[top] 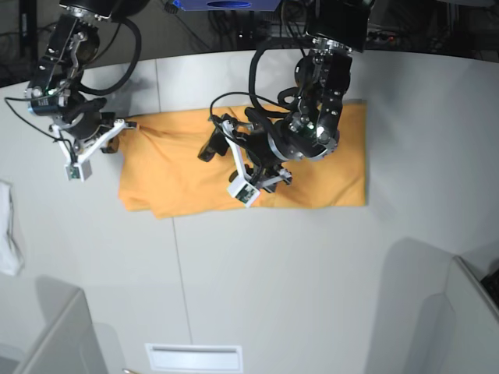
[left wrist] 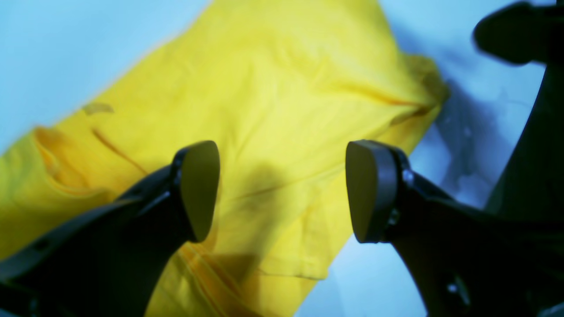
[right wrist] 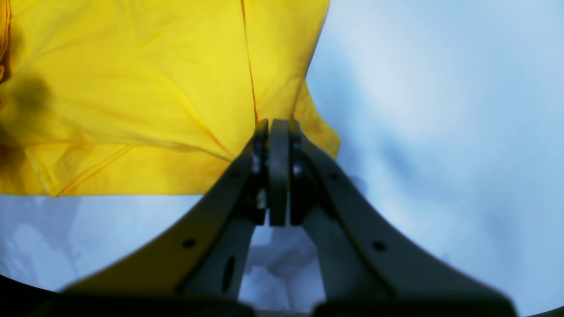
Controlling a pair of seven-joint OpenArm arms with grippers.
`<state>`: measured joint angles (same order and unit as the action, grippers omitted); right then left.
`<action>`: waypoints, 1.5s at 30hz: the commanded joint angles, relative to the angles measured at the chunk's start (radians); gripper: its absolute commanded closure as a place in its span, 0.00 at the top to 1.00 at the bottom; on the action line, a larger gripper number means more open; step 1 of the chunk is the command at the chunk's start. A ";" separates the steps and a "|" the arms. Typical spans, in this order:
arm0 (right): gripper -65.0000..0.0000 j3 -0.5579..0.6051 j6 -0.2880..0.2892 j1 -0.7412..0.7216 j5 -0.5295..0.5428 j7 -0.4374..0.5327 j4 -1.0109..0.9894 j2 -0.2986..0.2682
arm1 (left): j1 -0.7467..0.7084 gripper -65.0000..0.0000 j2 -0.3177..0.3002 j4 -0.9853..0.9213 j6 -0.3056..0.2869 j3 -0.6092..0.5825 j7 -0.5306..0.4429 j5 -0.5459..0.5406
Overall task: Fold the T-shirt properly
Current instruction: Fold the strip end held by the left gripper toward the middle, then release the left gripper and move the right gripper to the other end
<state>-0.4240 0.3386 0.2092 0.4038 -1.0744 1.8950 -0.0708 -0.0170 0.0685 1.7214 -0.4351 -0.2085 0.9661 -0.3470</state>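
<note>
On table (top: 312, 257): shirt (top: 327, 167), spread, part-folded. Left gripper (left wrist: 282, 191) wide open above mid-cloth, holding nothing. Right gripper (right wrist: 278, 132) clamped on shirt's corner. Step, likely: mid-fold regrasp. Next: fresh edge hold for left.

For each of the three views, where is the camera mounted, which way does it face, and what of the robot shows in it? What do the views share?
Left wrist: sits behind the left tool, looking down past its open fingers at the T-shirt on the table.
Right wrist: sits behind the right tool, shut on the T-shirt's edge.
Base: overhead, looking down on the table; both arms, the left tool, the right tool, and a white cloth at the edge.
Shared: all three views show the T-shirt.
</note>
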 commanded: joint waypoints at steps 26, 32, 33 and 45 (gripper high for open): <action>0.00 -0.005 0.000 -0.043 0.011 0.016 0.015 -0.010 | -0.143 0.00 -0.135 0.160 0.000 0.212 -0.014 -0.007; 0.00 -0.005 0.000 -0.044 0.011 0.021 0.015 -0.007 | -0.021 0.00 -0.091 0.006 0.000 0.218 -0.020 0.002; 0.00 -0.005 0.000 -0.052 0.011 0.018 0.015 0.004 | -0.001 0.00 -0.082 -0.050 0.000 0.220 -0.020 0.002; 0.60 -0.336 0.146 -0.362 0.099 -0.310 -0.343 -0.005 | -0.157 0.00 -0.124 0.190 -0.003 0.344 -0.023 -0.010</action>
<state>-0.7547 0.4862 -0.1387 0.4973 -1.3975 1.5337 -0.0597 -0.1825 -0.0441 1.8977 -0.4480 0.1261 0.9493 -0.3706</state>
